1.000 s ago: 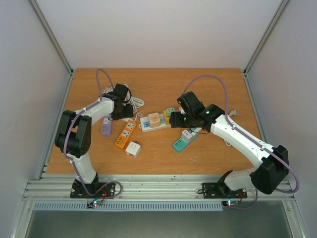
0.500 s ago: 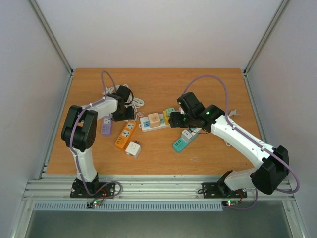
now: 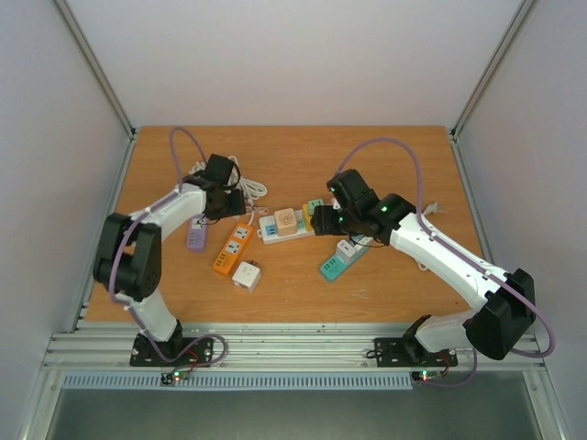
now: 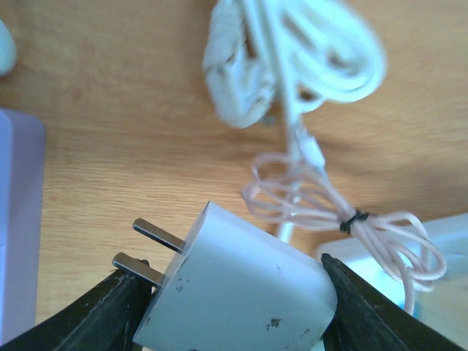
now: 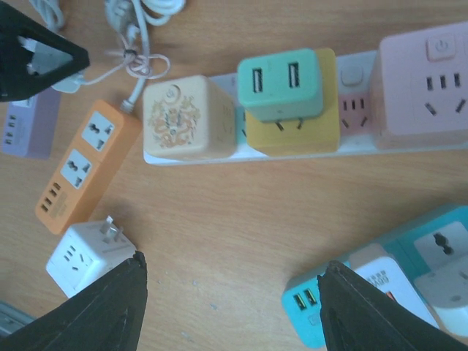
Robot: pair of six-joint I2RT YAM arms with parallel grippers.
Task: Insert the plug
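Evidently, we have the white plug [image 4: 241, 292] pinched across its body in the left gripper [image 4: 232, 278], one finger on each side. It sits raised off the table [image 3: 293, 156] at about 9 o'clock of the overhead view. Its two flat prongs [image 4: 157, 235] stick out toward 10 o'clock in the wrist view, left bare so they can meet a socket. We judge the grip is set well back on the housing for that reason.

The nearest sockets are in the purple power strip [image 3: 196, 234], at 7 o'clock of that gripper, and the orange power strip [image 3: 233, 247], at 5 o'clock. We cannot tell which one is meant.

The right gripper [image 5: 232, 263] hangs with its jaws apart and nothing between them, at the 3 o'clock end of the white power strip [image 5: 356, 77]. We suppose it waits there to steady a strip.

Overhead, the plug is hidden under the left wrist. In the wrist view the frame cuts off its lower edge. The coiled white cable [image 4: 307, 44] at 12 o'clock is blurred, so we cannot say whether it belongs to the plug. Most sockets of the white strip are covered by adapters.
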